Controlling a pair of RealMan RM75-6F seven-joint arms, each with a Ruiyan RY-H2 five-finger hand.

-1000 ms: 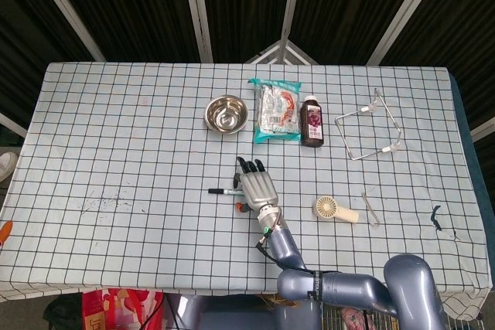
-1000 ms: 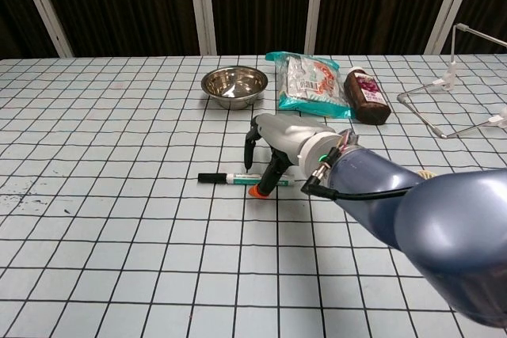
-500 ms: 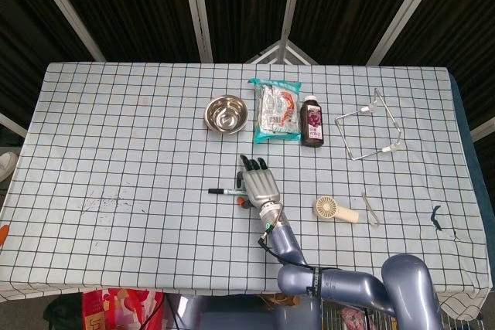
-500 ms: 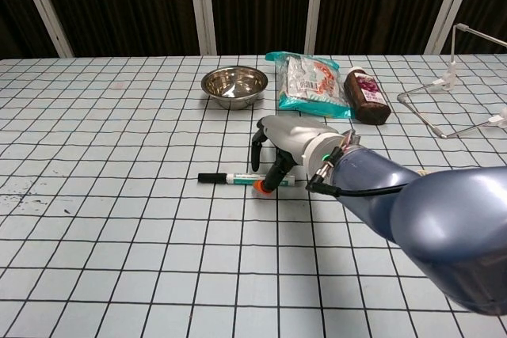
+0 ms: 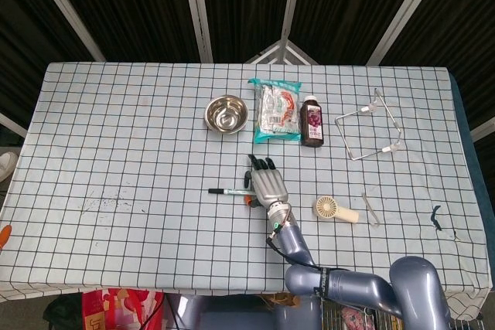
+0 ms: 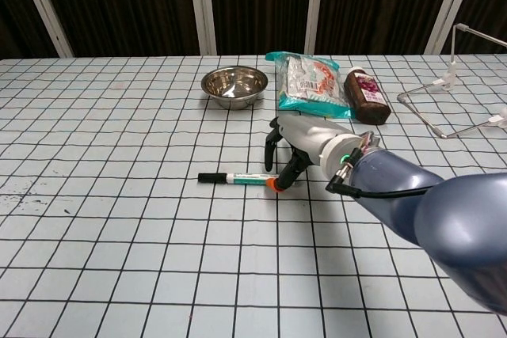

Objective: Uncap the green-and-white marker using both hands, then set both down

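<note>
**A:** The right robot hand point(image 6: 295, 150) is down at the marker's right end, fingers curled down and apart, gripping nothing as far as anyone can tell. The green-and-white marker point(image 6: 238, 178) lies flat on the desk point(image 6: 119, 259). Risk: a fingertip nudges it and it rolls off-line.

**B:** Yep. Chest view shows the gap between the fingers; head view hides it behind the robot hand's back. Left robot hand isn't visible in either.

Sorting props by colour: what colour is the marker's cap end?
Black. The marker has a black cap at its left end, clearest in the chest view.
</note>
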